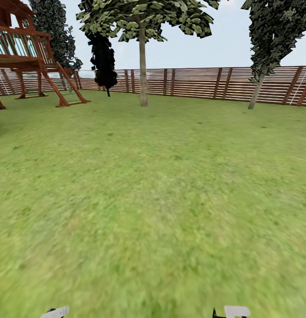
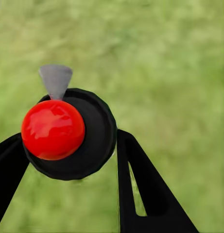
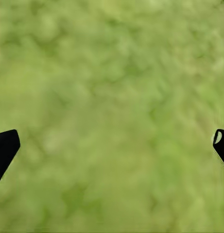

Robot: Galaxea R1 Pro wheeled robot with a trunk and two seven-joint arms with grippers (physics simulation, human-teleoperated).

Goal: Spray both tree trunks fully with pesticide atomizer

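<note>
Left gripper [image 2: 73,160] jaws clamp the pesticide atomizer [image 2: 68,133], right gripper [image 3: 112,145] jaws gape empty; best approach the pale tree trunk [image 1: 143,66] squarely.

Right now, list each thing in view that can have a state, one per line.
pesticide atomizer: off the ground, clamped between the left gripper's fingers, red top facing the camera.
left gripper: shut on the atomizer.
right gripper: open, holding nothing, over grass.
pale-trunked tree: upright, far across the lawn, no whitish specks visible on its trunk.
</note>
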